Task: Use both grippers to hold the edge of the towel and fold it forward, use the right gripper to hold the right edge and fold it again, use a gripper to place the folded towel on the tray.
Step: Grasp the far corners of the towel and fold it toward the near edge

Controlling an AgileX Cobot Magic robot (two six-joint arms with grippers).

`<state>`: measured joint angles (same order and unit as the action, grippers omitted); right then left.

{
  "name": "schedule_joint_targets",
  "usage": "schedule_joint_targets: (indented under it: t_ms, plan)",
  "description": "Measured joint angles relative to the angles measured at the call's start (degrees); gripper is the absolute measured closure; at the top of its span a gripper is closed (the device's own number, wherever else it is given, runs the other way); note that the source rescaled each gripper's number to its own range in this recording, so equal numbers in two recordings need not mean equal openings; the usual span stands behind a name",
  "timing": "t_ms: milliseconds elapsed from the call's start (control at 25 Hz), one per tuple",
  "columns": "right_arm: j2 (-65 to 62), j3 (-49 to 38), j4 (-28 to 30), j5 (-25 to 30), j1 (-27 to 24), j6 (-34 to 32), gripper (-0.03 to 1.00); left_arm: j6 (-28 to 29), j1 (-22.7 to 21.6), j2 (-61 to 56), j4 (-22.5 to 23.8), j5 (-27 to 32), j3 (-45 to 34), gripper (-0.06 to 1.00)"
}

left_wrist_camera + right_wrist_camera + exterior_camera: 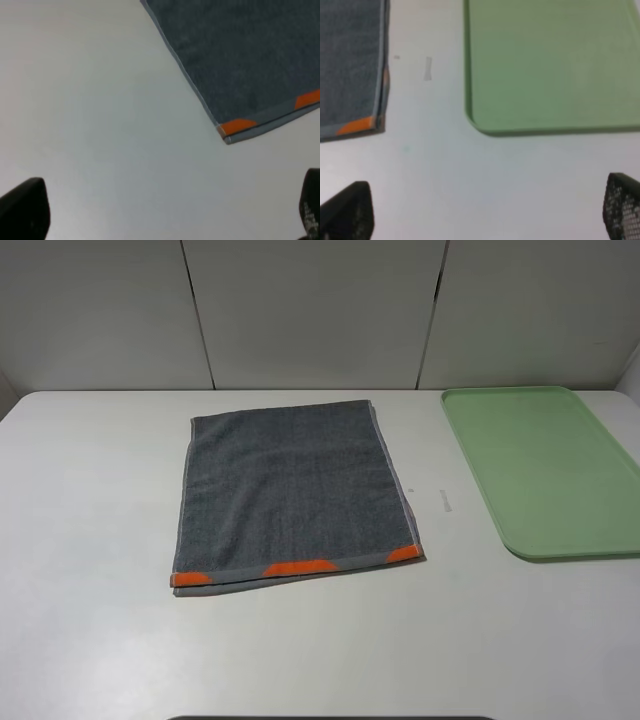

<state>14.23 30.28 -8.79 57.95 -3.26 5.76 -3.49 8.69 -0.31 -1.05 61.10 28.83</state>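
Exterior high view showed the towel point(295, 495), dark grey terry w/ orange marks, lying flat mid-bench point(90, 540). It lay apart from the pale green tray point(540, 465) on its right. The towel's near border point(297, 568) looked two layers thick, so prob. doubled over. It was likely light, soft and limp: it would sag and drag rather than slide stiffly. A pinch should go low at the hem and catch every layer. The best hold for the next fold seemed to be the near edge, one gripper at each corner. Neither arm showed in this view. Wrist views: left hand point(167, 210) and right hand point(485, 210) both had jaws spread wide. They held nothing and hovered over bare bench, short of the towel's near corners.
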Motion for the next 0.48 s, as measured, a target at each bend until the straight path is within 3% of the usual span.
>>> schedule_joint_targets:
  t_ms: [160, 480]
  plan:
    - [2.3, 2.8, -0.3, -1.6, 0.0, 2.5, -0.03, -0.1, 0.0, 4.7, 0.0, 0.1, 1.3, -0.05]
    - [7.3, 4.4, -4.5, -5.0, 1.4, 8.3, -0.03, -7.6, 0.0, 21.7, 0.1, -1.1, 3.0, -0.04]
